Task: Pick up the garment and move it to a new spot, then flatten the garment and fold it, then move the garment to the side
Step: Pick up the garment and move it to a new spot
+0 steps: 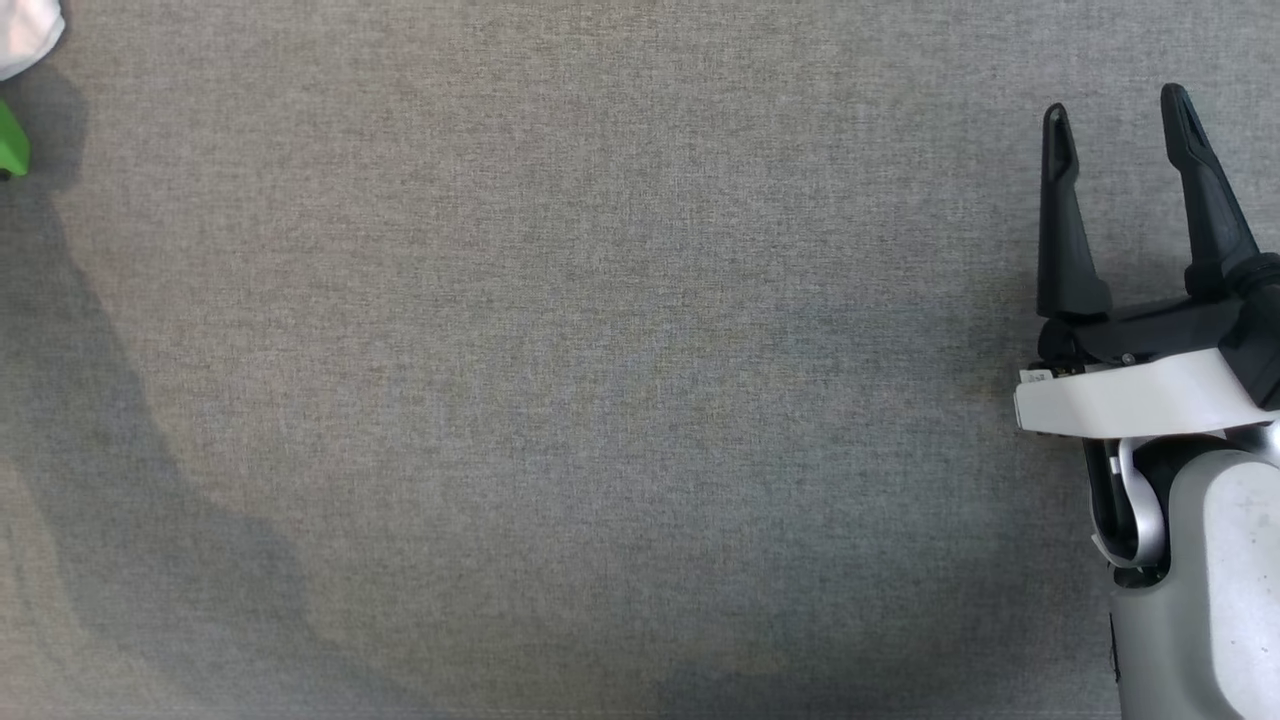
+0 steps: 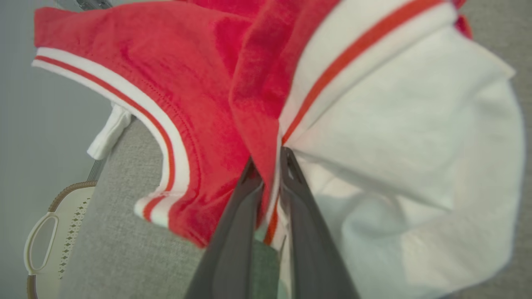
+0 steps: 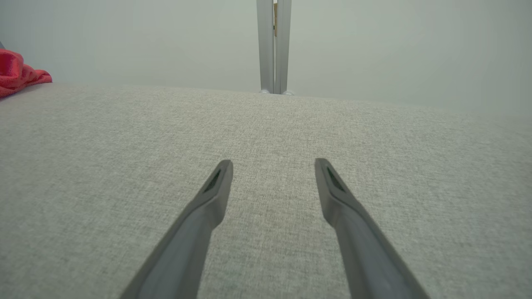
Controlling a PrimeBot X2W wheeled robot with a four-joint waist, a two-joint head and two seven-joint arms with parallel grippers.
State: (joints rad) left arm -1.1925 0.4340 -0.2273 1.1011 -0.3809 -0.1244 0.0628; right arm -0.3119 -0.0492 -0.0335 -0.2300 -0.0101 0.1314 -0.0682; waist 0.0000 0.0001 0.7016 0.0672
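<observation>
Garment (image 2: 199, 104) lying bunched at far left edge of grey table (image 1: 600, 400) | left gripper (image 2: 269, 161) pinching its red-and-white fold, jaws nearly together | right gripper (image 1: 1115, 105) hovering at far right, jaws standing spread

One garment (image 2: 374, 124), two claws (image 2: 269, 160) (image 1: 1115, 102), one basket (image 2: 77, 211), one table (image 1: 600, 400)

Left hand (image 2: 269, 160) fingers pinched together, right hand (image 1: 1115, 102) fingers spread wide

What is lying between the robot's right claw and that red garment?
Nothing: in the right wrist view, bare grey fabric surface runs from the right gripper to the garment.
</observation>
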